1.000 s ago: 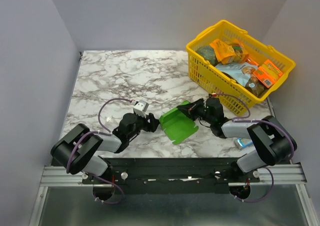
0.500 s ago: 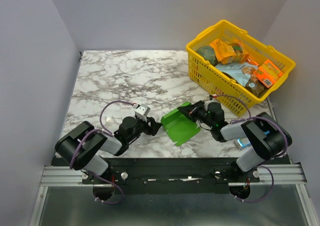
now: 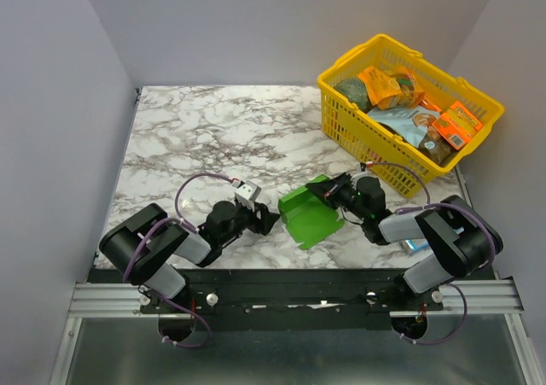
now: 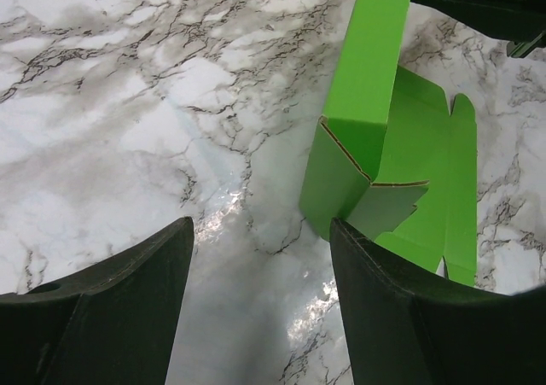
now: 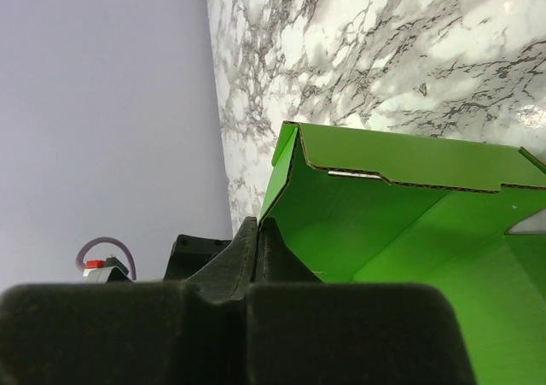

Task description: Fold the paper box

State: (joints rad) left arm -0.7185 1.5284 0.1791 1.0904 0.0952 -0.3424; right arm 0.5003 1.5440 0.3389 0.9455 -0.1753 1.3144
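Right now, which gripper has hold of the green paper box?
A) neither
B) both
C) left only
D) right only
D: the right gripper is pinched shut on one wall of the paper box, while the left gripper stands open short of the box, with only bare marble between its fingers.
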